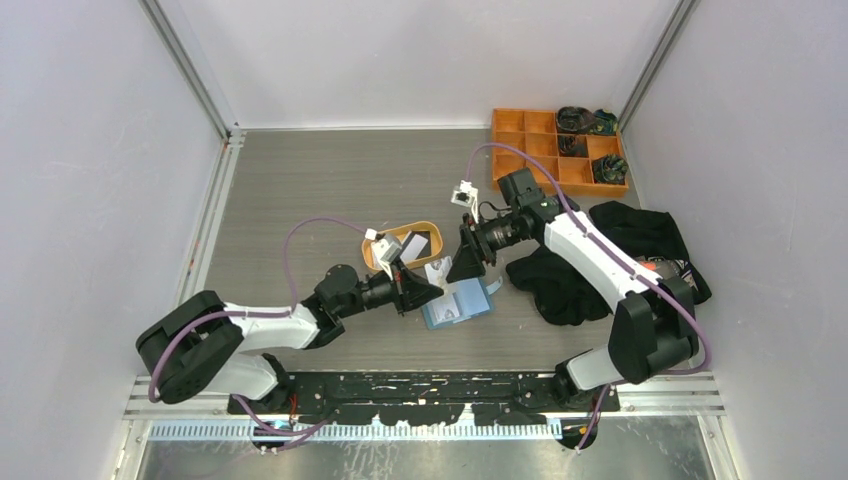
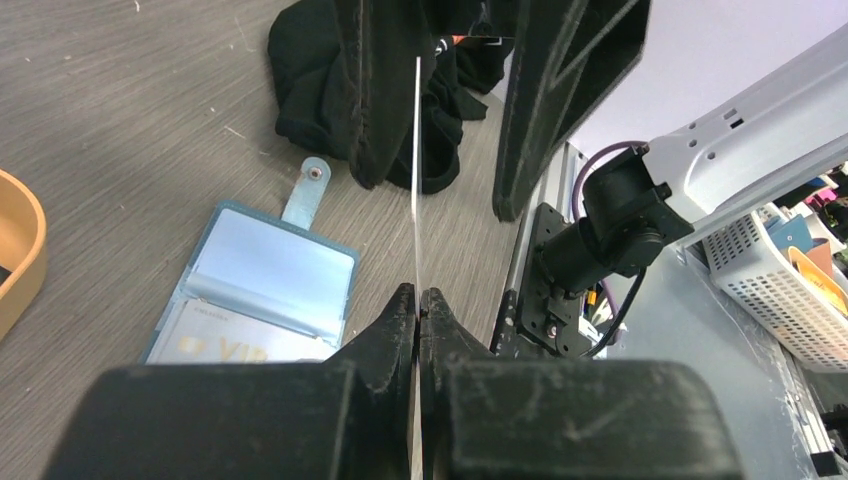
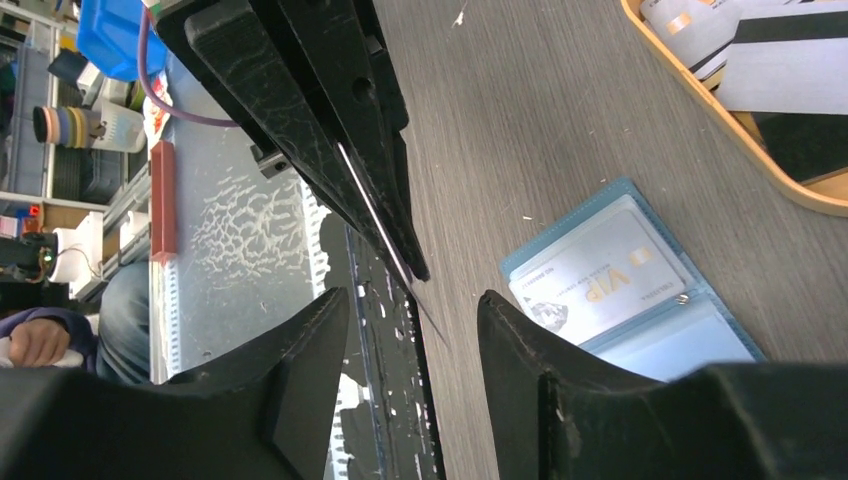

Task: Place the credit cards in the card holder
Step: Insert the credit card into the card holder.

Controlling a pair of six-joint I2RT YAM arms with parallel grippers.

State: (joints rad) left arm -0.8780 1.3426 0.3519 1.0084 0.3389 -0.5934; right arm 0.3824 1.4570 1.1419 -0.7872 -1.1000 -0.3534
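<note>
Jaws of left gripper (image 2: 420, 295) pressed fully together, pinching the near edge of one white credit card (image 2: 416, 215), seen edge-on as a thin pale line running straight out past the tips. Jaws of right gripper (image 3: 412, 305) standing roughly half apart, one on each side of that card's far end. Card lying close along one of the right fingers (image 2: 372, 100), with a wide gap to the other; contact with the near finger impossible to tell. Grip on the card by the left jaws alone, as far as visible. Both pairs facing each other tip to tip, raised above the table (image 2: 120, 110). Card holder (image 2: 272, 272) just below and to the left of the left jaws in the left wrist view: blue, flat on the table, folded open, clear pockets up, snap tab (image 2: 308, 184) pointing away from the left jaws and toward the right ones. VIP card (image 3: 600, 280), pale, seated in the pocket nearer the left jaws. In the right wrist view, holder just right of the right jaws, below their tips. Orange oval tray (image 2: 22, 250) farther left of the left jaws, beyond the holder, with more credit cards (image 3: 790, 75) heaped inside, white with a dark stripe and black. Black cloth (image 2: 300, 90) on the table behind the right jaws. Orange compartment box (image 1: 515, 150) well behind the right gripper, at the table's far side.
</note>
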